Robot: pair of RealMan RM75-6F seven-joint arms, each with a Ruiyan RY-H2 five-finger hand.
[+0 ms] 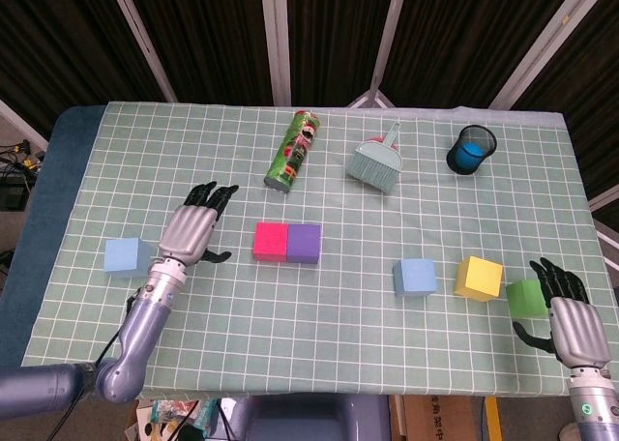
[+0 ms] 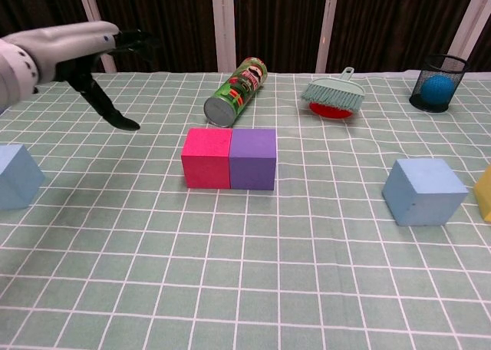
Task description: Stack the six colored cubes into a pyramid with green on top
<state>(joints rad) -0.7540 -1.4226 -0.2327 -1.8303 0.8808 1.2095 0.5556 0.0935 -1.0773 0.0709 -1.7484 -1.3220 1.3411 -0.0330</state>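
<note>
Hovering open and empty, the left hand sits between the light blue cube and the touching pink cube and purple cube. Chips can lies beyond. Right hand, fingers spread, empty, is beside the green cube near the table edge.

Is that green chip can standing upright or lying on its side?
On its side. The green chip can lies flat on the table, its round metal end facing the chest camera, behind the pink cube.

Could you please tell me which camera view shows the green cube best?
The head view: the green cube sits partly hidden near the table's right edge, beside the right hand. The chest view does not show it at all.
</note>
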